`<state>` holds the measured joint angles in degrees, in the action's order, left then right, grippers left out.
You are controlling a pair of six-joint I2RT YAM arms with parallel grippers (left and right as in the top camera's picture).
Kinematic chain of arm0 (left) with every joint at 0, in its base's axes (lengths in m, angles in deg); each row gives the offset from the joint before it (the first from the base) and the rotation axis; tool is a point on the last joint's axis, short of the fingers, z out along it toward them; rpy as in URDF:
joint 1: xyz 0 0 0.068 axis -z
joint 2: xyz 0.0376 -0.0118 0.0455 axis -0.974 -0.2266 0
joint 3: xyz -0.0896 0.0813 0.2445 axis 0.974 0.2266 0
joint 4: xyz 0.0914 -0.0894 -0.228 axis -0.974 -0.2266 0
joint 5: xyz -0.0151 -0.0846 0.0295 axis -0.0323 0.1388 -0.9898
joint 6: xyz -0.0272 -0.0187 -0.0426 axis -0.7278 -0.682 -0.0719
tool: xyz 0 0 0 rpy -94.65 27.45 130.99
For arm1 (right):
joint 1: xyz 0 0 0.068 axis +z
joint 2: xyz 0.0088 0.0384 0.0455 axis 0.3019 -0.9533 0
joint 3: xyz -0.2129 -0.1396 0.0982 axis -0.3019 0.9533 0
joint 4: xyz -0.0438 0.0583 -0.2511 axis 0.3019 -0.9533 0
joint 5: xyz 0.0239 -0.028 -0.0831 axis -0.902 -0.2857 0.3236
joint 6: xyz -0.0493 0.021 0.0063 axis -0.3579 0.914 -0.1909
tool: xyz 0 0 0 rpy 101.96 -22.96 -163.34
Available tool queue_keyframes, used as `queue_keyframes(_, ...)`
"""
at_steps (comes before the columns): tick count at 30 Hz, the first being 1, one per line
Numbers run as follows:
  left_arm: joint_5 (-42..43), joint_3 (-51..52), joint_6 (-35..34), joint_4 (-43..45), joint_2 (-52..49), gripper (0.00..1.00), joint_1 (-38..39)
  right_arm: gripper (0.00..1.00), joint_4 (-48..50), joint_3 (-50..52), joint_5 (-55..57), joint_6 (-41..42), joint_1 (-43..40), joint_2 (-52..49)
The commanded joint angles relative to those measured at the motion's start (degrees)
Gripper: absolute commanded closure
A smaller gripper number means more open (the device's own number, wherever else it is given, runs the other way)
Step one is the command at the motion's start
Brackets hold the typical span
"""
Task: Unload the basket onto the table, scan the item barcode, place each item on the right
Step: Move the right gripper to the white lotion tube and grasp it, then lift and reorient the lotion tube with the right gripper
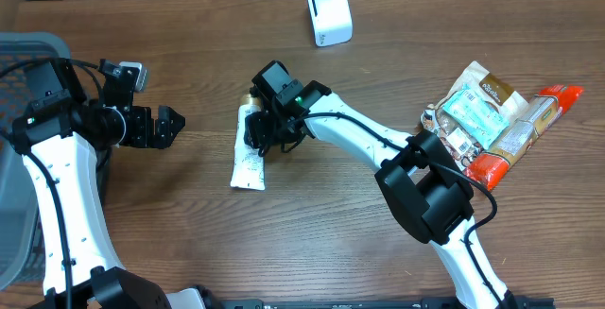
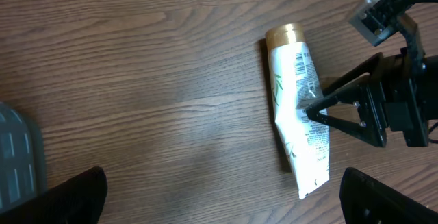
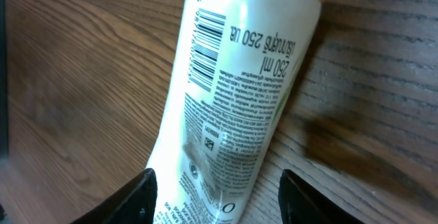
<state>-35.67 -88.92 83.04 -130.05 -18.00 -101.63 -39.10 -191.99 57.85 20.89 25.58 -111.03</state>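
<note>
white tube with gold cap (image 1: 249, 163): 1 | small white scanner box (image 1: 329, 12): 1 | grey basket (image 1: 19, 49): 1 | robot arms: 2, left arm (image 1: 61, 186), right arm (image 1: 359, 129) | snack packs in pile: 2 easy to see, green-and-white bag (image 1: 482, 101), orange pack (image 1: 529, 125); rest too jumbled to count | desk (image 1: 189, 243): 1

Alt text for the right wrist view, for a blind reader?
A white tube lies on the wooden table, barcode and "250 ml" print facing up. Two dark fingers straddle it at the frame's bottom edge, one on each side.
</note>
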Motion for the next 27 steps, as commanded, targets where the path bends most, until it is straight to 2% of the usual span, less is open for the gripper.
queue_keyframes(1, 0.85, -0.04, 1.05, 0.07, -0.28, 0.01, 0.48, 0.48, 1.68, 2.14, 0.39, 1.2, 0.04, 0.07)
queue_keyframes(5, 0.85, -0.04, 1.05, 0.07, -0.28, 0.0, 0.48, 0.63, 2.82, 4.0, 0.33, 3.37, 0.2, 0.07)
queue_keyframes(7, 0.85, -0.04, 1.05, 0.07, -0.28, 0.0, 0.48, 0.76, 2.89, 4.59, 0.33, 3.48, 0.46, 0.07)
queue_keyframes(11, 0.85, -0.04, 1.05, 0.07, -0.28, 0.0, 0.48, 0.96, 2.95, 4.57, 0.33, 3.45, 0.66, 0.07)
queue_keyframes(15, 0.85, -0.04, 1.05, 0.07, -0.28, 0.0, 0.48, 0.96, 2.05, 3.82, 0.33, 2.86, -0.17, 0.48)
queue_keyframes(19, 0.85, -0.04, 1.05, 0.09, -0.28, 0.0, 0.48, 0.96, -3.19, 1.38, 2.08, -1.84, -1.57, 3.28)
queue_keyframes(22, 0.9, -0.04, 1.05, 0.09, -0.28, 0.0, 0.5, 0.96, -9.49, -0.63, 10.27, -4.57, -1.77, 6.08)
queue_keyframes(24, 0.85, -0.04, 1.05, 0.09, -0.28, 0.0, 0.48, 0.96, -16.72, -2.47, 21.0, -5.92, -1.57, 8.61)
queue_keyframes(27, 0.85, -0.04, 1.05, 0.09, -0.28, 0.0, 0.48, 0.96, -21.81, -3.21, 26.6, -7.37, -1.31, 9.42)
